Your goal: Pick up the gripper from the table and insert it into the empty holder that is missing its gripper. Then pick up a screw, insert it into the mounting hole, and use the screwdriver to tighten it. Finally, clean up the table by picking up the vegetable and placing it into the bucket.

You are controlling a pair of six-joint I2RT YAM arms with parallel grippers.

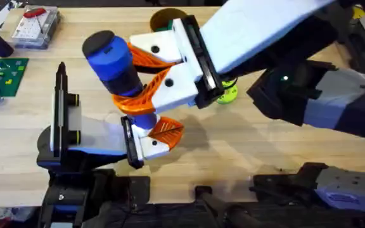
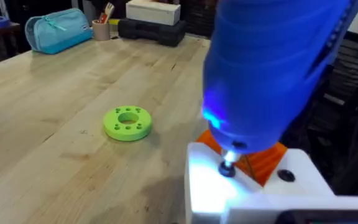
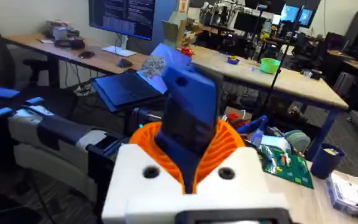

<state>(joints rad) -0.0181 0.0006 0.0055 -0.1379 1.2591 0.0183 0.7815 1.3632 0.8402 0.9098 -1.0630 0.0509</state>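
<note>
While the screwdriver (image 1: pixel 120 66) is clamped mid-barrel by the right gripper (image 1: pixel 149 75), tip below on a screw (image 2: pixel 227 168) — rigid, prob. top-heavy; left gripper's state can't be told.

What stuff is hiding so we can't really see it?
Overhead: the bucket is mostly hidden behind the right pincer, which grips the screwdriver.
Overhead: a green thing is half covered by the right arm; unclear what it is.
Left wrist: the screw under the screwdriver tip is blurred in glare; its depth is unclear.
</note>
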